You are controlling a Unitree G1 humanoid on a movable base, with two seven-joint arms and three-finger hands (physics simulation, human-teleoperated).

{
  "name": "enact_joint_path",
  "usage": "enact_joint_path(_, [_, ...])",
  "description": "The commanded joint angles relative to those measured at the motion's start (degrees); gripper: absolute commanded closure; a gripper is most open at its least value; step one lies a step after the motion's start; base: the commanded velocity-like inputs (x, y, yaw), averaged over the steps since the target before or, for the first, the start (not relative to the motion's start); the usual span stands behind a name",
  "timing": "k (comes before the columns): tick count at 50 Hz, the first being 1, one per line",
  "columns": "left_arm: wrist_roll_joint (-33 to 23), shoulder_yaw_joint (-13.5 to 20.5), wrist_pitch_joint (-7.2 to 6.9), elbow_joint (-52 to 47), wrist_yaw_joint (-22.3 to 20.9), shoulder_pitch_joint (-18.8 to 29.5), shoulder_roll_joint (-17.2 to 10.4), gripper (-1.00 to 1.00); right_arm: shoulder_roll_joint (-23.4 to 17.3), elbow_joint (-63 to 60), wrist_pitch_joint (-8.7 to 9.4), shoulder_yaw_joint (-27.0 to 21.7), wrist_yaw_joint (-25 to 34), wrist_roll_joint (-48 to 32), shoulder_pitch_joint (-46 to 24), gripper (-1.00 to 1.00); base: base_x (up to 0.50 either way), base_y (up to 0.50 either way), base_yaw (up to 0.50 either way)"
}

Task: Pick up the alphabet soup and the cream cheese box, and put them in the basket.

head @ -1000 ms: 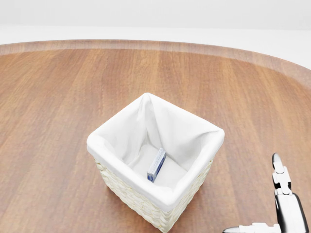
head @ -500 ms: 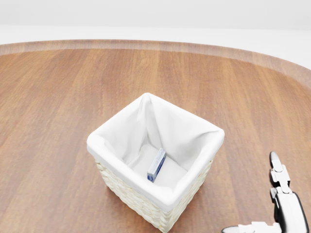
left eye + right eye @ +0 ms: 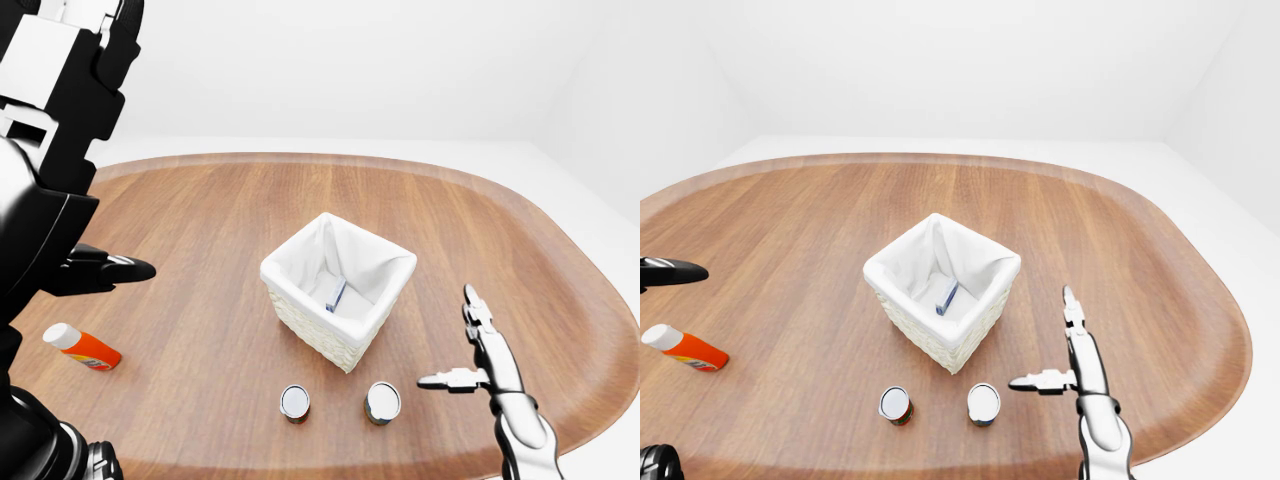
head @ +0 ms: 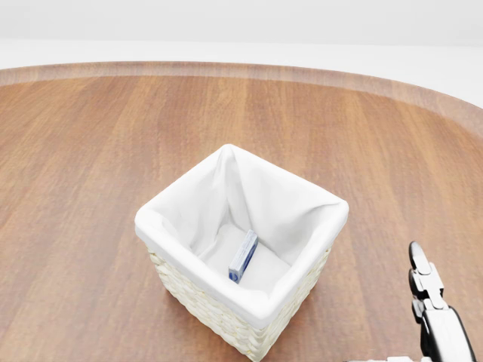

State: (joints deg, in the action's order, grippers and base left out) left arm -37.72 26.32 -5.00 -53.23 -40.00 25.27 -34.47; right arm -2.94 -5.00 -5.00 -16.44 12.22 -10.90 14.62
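The right hand (image 3: 1065, 345), fingers spread and empty, hovers just right of the nearer can (image 3: 983, 402), below the basket (image 3: 902, 300) in the right-eye view

I see a worktop (image 3: 200, 220) of smooth, satin wood grain. The basket (image 4: 219, 317) looks like rough pale wicker, lined with matt white cloth (image 4: 264, 196). Two cans (image 3: 983, 402) show shiny metal lids.

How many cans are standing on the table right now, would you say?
2: left can and right can, both upright below the basket in the right-eye view. None seem hidden.
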Motion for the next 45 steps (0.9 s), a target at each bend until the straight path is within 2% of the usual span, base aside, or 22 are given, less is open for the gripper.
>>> enact_joint_path(1, [-0.3, 0.0, 0.0, -0.3, 0.0, 0.2, -0.2, -1.0, 1.6, -3.8, 0.0, 0.6, 5.8, 1.7, 3.4, -1.0, 0.0, 0.0, 0.0])
enact_joint_path(8, [-0.1, 0.1, 0.0, 0.0, 0.0, -0.4, 0.4, -1.0, 2.3, -5.2, 0.0, 1.8, 9.8, 2.1, 4.8, -1.0, 0.0, 0.0, 0.0])
enact_joint_path(27, [0.2, 0.4, 0.0, -0.2, 0.0, -0.3, 0.0, -1.0, 2.9, -2.5, 0.0, 3.6, 12.2, -2.3, 8.8, -1.0, 0.0, 0.0, 0.0])
enact_joint_path(35, [0.2, 0.3, 0.0, -0.1, 0.0, -0.5, 0.2, -1.0, 2.9, 0.0, 0.0, 3.9, 9.1, -9.4, 8.6, -1.0, 0.0, 0.0, 0.0])
enact_joint_path(45, [0.3, 0.2, 0.0, 0.0, 0.0, -0.1, 0.1, -1.0, 1.9, 3.4, 0.0, 5.4, 6.1, -12.8, 8.3, -1.0, 0.0, 0.0, 0.0])
